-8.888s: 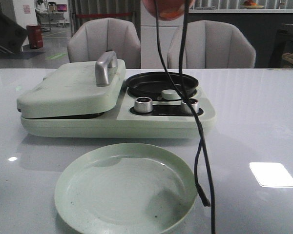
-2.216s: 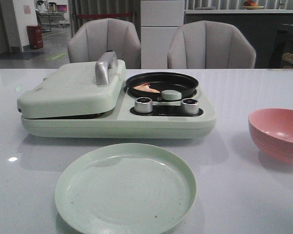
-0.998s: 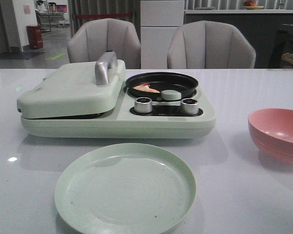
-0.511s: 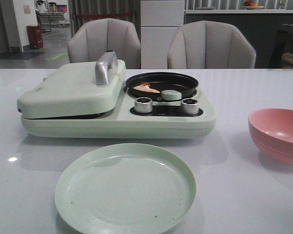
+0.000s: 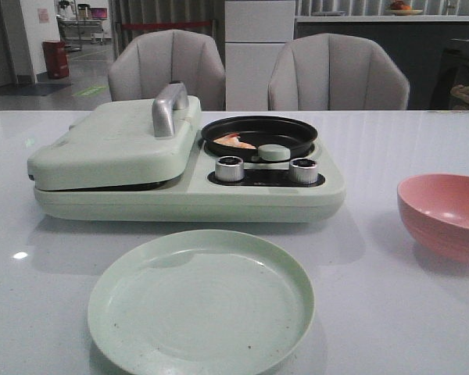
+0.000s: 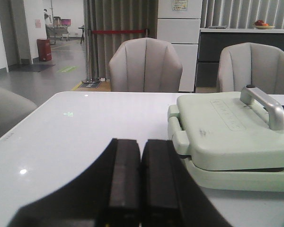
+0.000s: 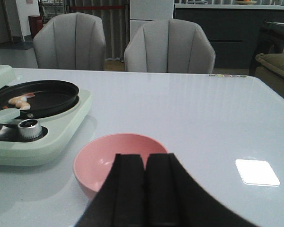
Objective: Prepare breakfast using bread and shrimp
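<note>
The shrimp (image 5: 234, 141) (image 7: 20, 100), small and orange-pink, lies in the round black pan (image 5: 259, 134) on the right half of the pale green cooker (image 5: 187, 187). The cooker's left lid (image 5: 113, 144) (image 6: 232, 127) with its silver handle (image 5: 168, 108) is closed. The bread is out of view. My left gripper (image 6: 141, 149) is shut and empty, to the left of the cooker. My right gripper (image 7: 145, 163) is shut and empty, just in front of the pink bowl (image 7: 117, 158). Neither gripper shows in the front view.
An empty pale green plate (image 5: 201, 301) sits in front of the cooker. The pink bowl (image 5: 445, 215), empty, stands at the right of the table. Two knobs (image 5: 229, 168) (image 5: 303, 169) are on the cooker's front. Two grey chairs (image 5: 168, 69) (image 5: 338, 72) stand behind the table.
Since the earliest frame the bowl held overhead and a hanging cable have left the view; the shrimp now lies in the pan and the bowl stands on the table. Nothing but my right arm moved in the last second.
</note>
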You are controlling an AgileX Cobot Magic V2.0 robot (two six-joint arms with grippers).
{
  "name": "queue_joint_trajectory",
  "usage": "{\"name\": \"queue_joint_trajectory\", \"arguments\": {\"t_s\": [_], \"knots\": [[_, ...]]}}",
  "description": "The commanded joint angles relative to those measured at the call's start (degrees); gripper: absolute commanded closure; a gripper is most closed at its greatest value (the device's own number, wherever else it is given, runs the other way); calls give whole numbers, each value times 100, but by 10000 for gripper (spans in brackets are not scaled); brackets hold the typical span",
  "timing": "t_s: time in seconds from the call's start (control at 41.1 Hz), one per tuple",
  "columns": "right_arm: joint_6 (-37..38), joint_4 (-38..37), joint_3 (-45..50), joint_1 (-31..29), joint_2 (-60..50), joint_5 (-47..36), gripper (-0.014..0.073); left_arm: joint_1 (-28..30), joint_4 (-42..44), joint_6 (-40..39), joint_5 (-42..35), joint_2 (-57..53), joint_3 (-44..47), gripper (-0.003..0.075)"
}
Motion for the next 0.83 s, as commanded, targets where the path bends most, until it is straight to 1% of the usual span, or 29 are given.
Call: {"name": "queue_joint_trajectory", "arguments": {"t_s": [0.0, 0.17, 0.804], "knots": [[-11, 99, -91, -38, -120, -515, 559, -4, -51, -21, -521, -99, 169, 619], [-11, 430, -91, -38, -120, -535, 559, -4, -51, -21, -521, -99, 169, 619], [-11, 430, -91, -38, -115, -508, 559, -4, -51, -21, -521, -99, 169, 619]]}}
